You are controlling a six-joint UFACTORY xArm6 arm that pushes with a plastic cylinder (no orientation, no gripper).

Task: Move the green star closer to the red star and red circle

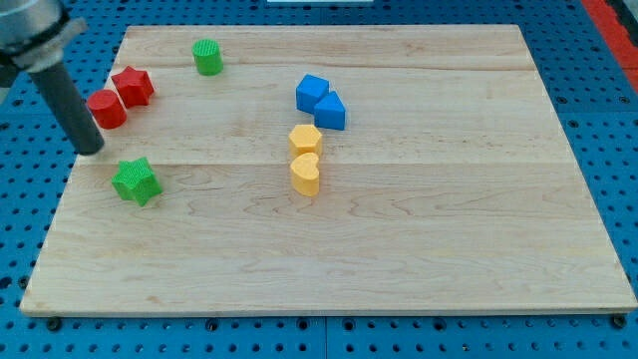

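My tip [91,150] is down on the counter [419,249] at the view's left edge. No claw on this rod, so nothing to spread or pinch. The red circle [106,109] sits just above my tip, the red star [133,86] touching it, up and to the right. And the green star [136,181]? Just below my tip and a little to the view's right, close but apart. So I reckon I'm on the wrong side: I need to swing round beneath it and push up toward the reds.
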